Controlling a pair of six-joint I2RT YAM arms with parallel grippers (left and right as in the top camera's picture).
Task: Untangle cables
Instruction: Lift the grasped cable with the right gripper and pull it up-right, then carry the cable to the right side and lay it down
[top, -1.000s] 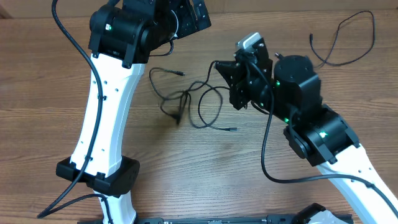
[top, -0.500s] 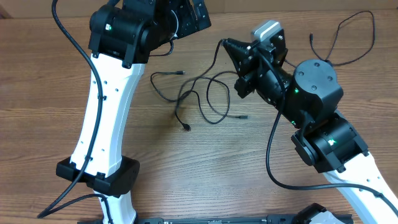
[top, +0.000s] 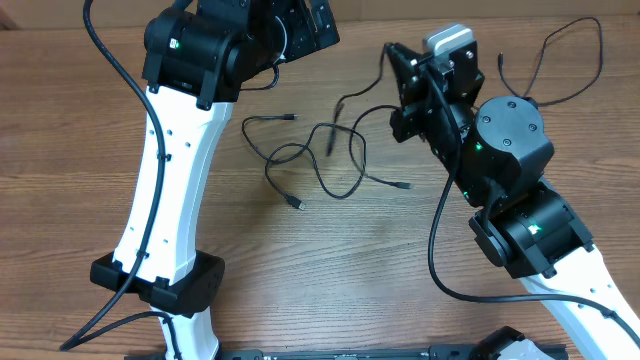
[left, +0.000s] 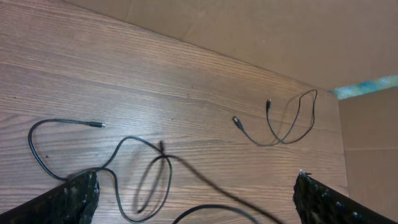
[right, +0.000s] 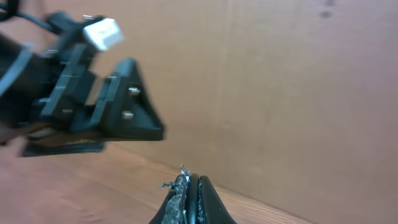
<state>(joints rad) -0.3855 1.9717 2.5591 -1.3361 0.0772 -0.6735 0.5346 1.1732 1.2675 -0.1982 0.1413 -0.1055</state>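
A bunch of thin black cables (top: 318, 160) lies in loose loops on the wooden table between the arms, with plug ends at the left (top: 291, 118), the front (top: 298, 205) and the right (top: 404, 186). My right gripper (top: 392, 58) is shut on one strand of the bunch and holds it above the table; the strand shows between the jaws in the right wrist view (right: 188, 186). My left gripper (left: 198, 177) is open and empty above the bunch (left: 127, 163). Another cable (top: 560, 62) lies apart at the back right; it also shows in the left wrist view (left: 281, 123).
The left arm's white link and black base (top: 160, 250) stand at the front left. The right arm's thick black cable (top: 436, 250) hangs by its base. A brown cardboard wall (right: 298, 81) borders the table's far side.
My right gripper has moved right and toward the back with the strand in it. The loops have been drawn out to the right, and the right plug end has shifted right.
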